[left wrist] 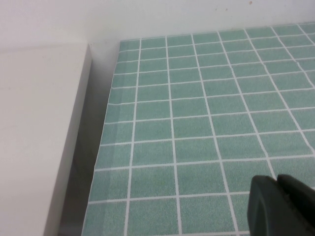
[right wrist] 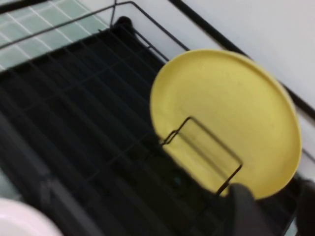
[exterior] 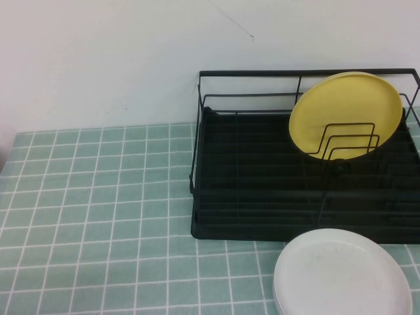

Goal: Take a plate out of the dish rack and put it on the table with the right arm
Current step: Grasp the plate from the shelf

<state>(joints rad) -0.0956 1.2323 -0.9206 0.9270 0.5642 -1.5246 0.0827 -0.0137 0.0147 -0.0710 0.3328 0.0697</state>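
Observation:
The yellow plate (exterior: 346,108) stands on edge among the wire dividers at the back right of the black dish rack (exterior: 262,197), leaning against its rear rail. Neither arm shows in the high view. In the right wrist view the plate (right wrist: 226,113) stands in the rack (right wrist: 74,113), and my right gripper (right wrist: 272,189) is open and empty and still away from the plate. My left gripper (left wrist: 276,179) is shut and empty, low over the green tiled table (left wrist: 197,113).
A white plate (exterior: 341,275) lies on the table (exterior: 98,197) in front of the rack at the right, also showing in the right wrist view (right wrist: 15,219). A white ledge (left wrist: 39,137) borders the table's left edge. A white wall stands behind.

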